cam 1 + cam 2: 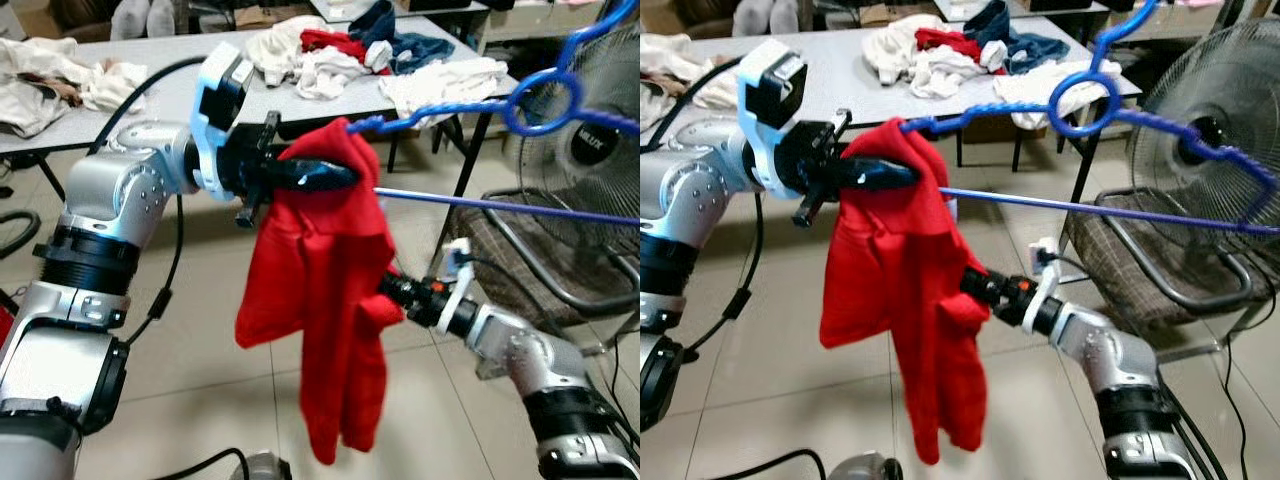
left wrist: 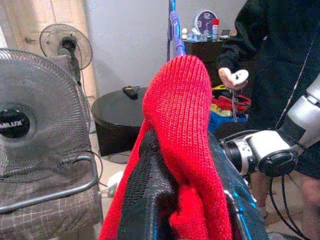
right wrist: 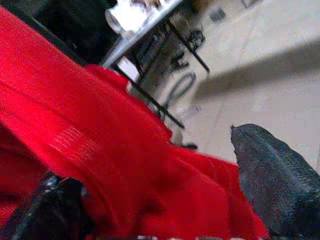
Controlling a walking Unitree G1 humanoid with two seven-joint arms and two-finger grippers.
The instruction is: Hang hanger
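Left claw (image 1: pixel 335 175) pinches the top of the red garment (image 1: pixel 320 300), which drapes over one end of the blue hanger (image 1: pixel 480 110). Hanger runs off toward 2 o'clock, hook high near the fan (image 1: pixel 590 150). Right claw (image 1: pixel 385 290), at 5 o'clock of the left, is open around the garment mid-length (cloth fills the gap between its fingers). Desk (image 1: pixel 180 60) behind carries heaped clothes (image 1: pixel 330 55).
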